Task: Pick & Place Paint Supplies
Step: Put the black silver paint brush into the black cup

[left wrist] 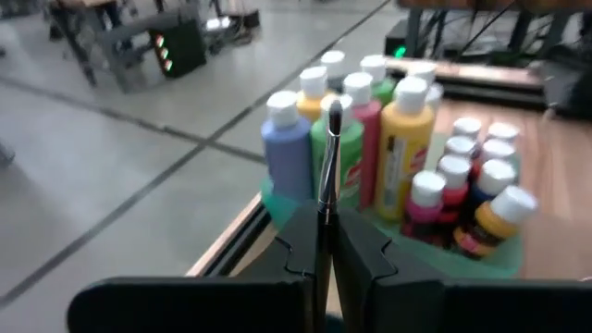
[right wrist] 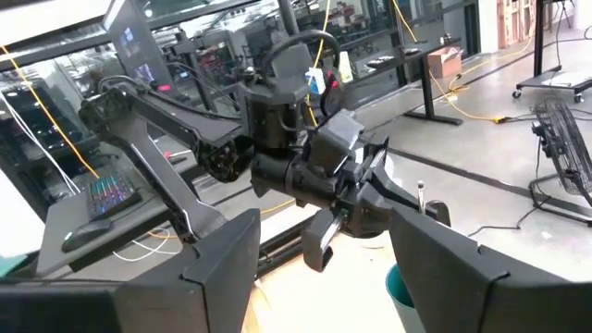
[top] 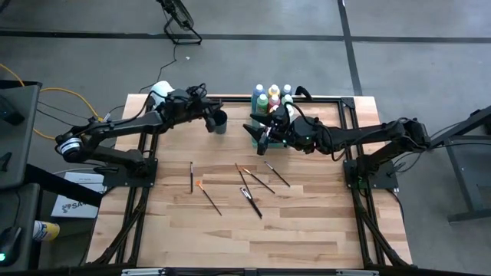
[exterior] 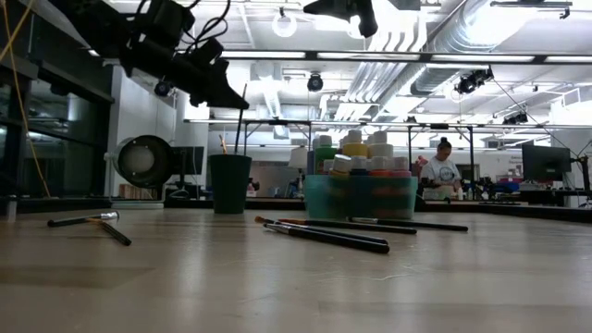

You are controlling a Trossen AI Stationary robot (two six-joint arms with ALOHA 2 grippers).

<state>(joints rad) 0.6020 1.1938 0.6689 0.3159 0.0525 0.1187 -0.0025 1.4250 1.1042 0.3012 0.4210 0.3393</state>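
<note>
My left gripper (left wrist: 324, 245) is shut on a thin dark paintbrush (left wrist: 329, 148) and hovers above a dark green cup (exterior: 229, 183) at the far middle of the table (top: 291, 230). A second brush (exterior: 222, 143) stands in that cup. To the right, a translucent green tray (exterior: 356, 196) holds several white-capped paint bottles (left wrist: 407, 148). My right gripper (top: 257, 136) hangs open in the air just near of the tray, pointing toward the left arm, with nothing between its fingers (right wrist: 222, 268). Several more brushes (top: 249, 192) lie flat on the table nearer me. My left gripper pinches the brush's dark handle (left wrist: 326, 199) between its two fingers. The fingers come at it about level and lie across it. The brush stands nearly upright and lifted, its bristle end (left wrist: 334, 109) up. Its lower end (exterior: 238, 148) reaches down to the cup's mouth.
A large white roll (top: 159, 90) sits at the table's far left corner, behind the left arm. Loose brushes (top: 191, 176) (top: 209, 195) (top: 277, 173) are spread over the middle. The near third of the wooden table is bare wood. A person (exterior: 442, 171) sits in the room beyond.
</note>
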